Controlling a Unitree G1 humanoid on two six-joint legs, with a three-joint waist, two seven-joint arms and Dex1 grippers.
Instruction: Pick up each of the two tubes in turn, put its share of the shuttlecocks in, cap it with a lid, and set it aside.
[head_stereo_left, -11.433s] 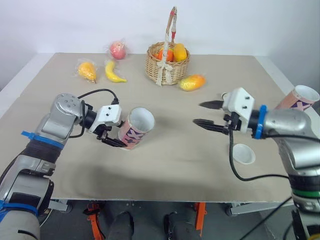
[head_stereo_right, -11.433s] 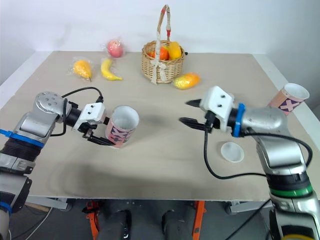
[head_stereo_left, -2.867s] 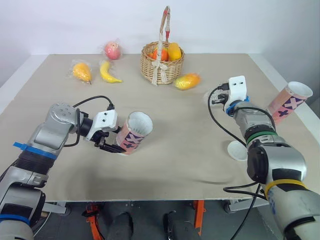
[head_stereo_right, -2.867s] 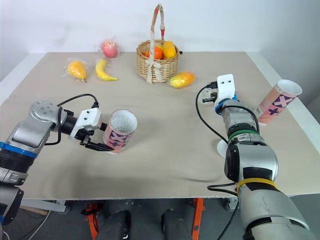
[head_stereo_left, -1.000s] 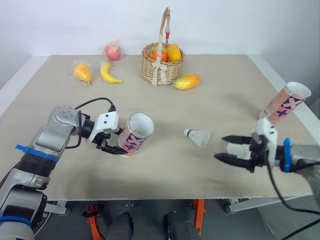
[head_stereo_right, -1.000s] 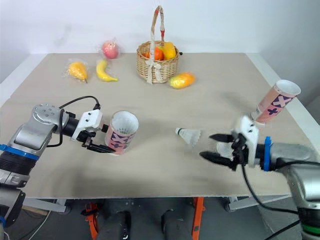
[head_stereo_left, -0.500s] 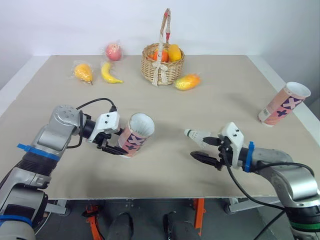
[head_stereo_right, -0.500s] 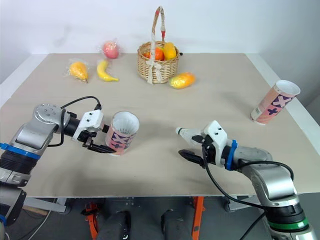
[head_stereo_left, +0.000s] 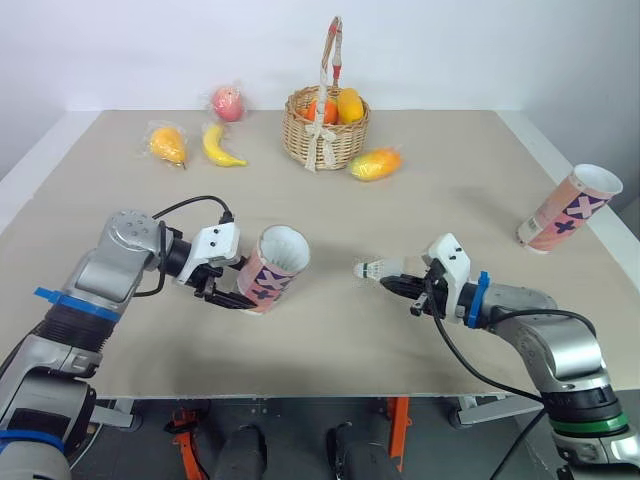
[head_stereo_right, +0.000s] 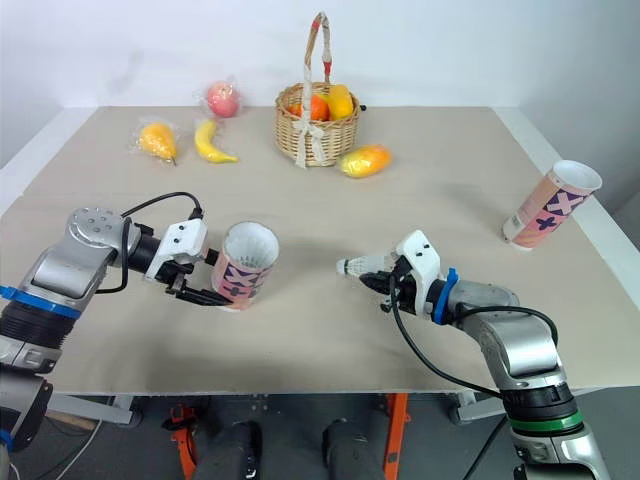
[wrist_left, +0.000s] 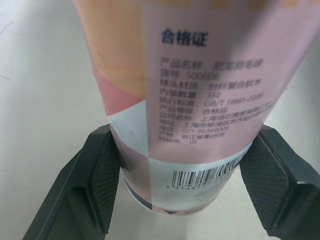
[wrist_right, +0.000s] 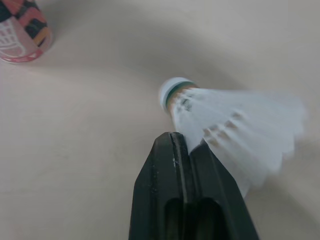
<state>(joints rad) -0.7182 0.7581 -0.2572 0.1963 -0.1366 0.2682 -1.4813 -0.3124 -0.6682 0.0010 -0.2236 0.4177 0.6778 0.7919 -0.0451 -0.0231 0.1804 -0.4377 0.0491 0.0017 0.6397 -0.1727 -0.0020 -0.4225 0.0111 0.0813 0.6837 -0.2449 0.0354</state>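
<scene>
Black fingers of the right gripper (wrist_right: 174, 145) are pressing together on the near edge of a shuttlecock's (head_stereo_left: 372, 269) white feather skirt, just above the beige table (head_stereo_left: 450, 200). The shuttlecock is lying roughly level, its long axis running on from the fingers. Its cork, ringed with a green band, is pointing across at the other arm.

Facing it, the left gripper (wrist_left: 181, 150) is clamping the base of a pink patterned tube (head_stereo_left: 272, 272), one pad on each side. The tube is leaning, its open white mouth aiming up and towards the right gripper, with bare table between mouth and cork. Its label is showing the heading 合格证, small print below that is hard to read, and a barcode by the base.

Well out past the right gripper's outer side, a second tube (head_stereo_left: 568, 208) is standing upright near the table edge. Far beyond both grippers a wicker basket (head_stereo_left: 322, 130) is holding fruit, a mango (head_stereo_left: 375, 163) beside it; a banana (head_stereo_left: 222, 146), a wrapped orange fruit (head_stereo_left: 166, 143) and a reddish one (head_stereo_left: 227, 102) are lying farther off on the left gripper's side.
</scene>
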